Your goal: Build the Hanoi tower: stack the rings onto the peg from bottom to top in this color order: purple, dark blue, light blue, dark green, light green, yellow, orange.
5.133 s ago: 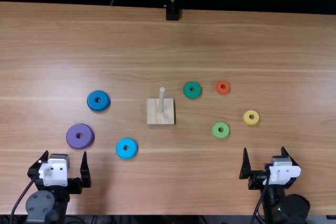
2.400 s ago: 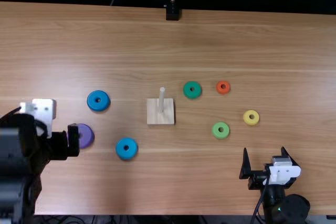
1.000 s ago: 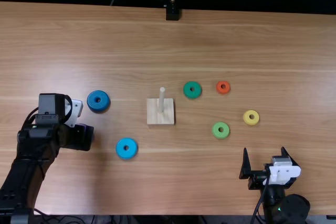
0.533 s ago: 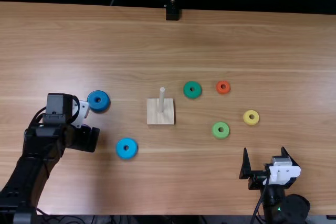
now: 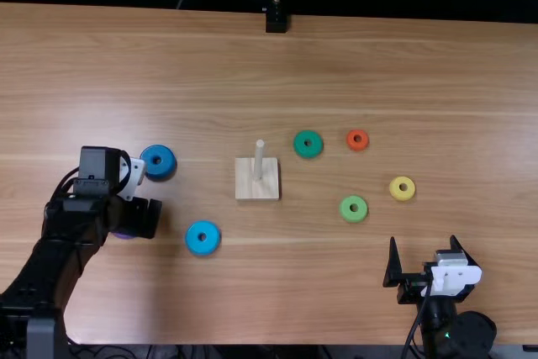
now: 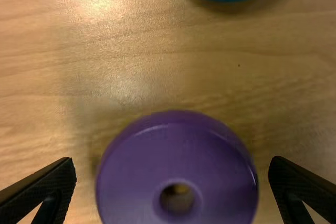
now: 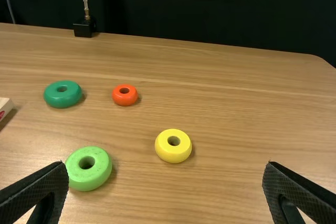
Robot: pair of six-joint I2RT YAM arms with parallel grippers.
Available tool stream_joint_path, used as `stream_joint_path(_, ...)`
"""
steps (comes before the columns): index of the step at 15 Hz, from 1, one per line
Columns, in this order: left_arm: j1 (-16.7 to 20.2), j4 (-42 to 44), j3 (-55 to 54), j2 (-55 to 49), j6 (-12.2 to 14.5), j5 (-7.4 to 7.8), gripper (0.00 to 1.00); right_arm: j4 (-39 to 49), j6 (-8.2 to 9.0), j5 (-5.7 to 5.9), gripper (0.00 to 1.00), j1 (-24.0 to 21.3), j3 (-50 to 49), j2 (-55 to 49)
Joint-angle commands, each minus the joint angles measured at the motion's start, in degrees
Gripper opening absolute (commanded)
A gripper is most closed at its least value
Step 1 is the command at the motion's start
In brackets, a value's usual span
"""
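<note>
and it's the base ring first: my left fingers [image 6: 55, 179] are spread astride the purple ring [image 6: 178, 156] on the bench [image 5: 252, 292]. now i need a centred squeeze, then a lift towards the bare peg [image 5: 259, 161]. my right fingers [image 7: 44, 182] gape, empty.

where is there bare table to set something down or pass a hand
Widest is the far stretch of table, beyond the peg and dark green ring. Another lies nearer, between the light blue ring and right gripper. Crowded: the left gripper straddles the purple ring near the dark blue ring; the light green ring sits near the yellow ring.
</note>
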Motion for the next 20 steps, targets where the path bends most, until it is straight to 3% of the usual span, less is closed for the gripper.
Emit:
stream_joint_path(1,-0.35,0.48,-0.77,0.36,0.08,0.85,1.00,-3.02,-0.12,0.16,1.00,-0.61,-3.94,-0.71)
stream_joint_path(5,-0.43,-0.26,-0.50,2.03,0.08,1.28,1.00,-3.02,-0.12,0.16,1.00,-0.61,-3.94,-0.71)
stream_joint_path(8,-0.35,-0.47,-0.42,2.55,0.08,3.17,1.00,-3.02,-0.23,0.16,1.00,-0.61,-3.94,-0.71)
stream_joint_path(16,0.09,-5.01,-0.94,2.38,0.29,3.17,1.00,-3.02,-0.12,0.16,1.00,-0.61,-3.94,-0.71)
stream_joint_path(18,0.18,-4.69,-1.03,2.11,0.29,3.17,0.50,-3.02,-0.12,0.16,1.00,-0.61,-3.94,-0.71)
stream_joint_path(20,0.18,-4.06,-1.03,1.94,0.29,3.07,0.13,-3.02,-0.12,0.16,1.00,-0.61,-3.94,-0.71)
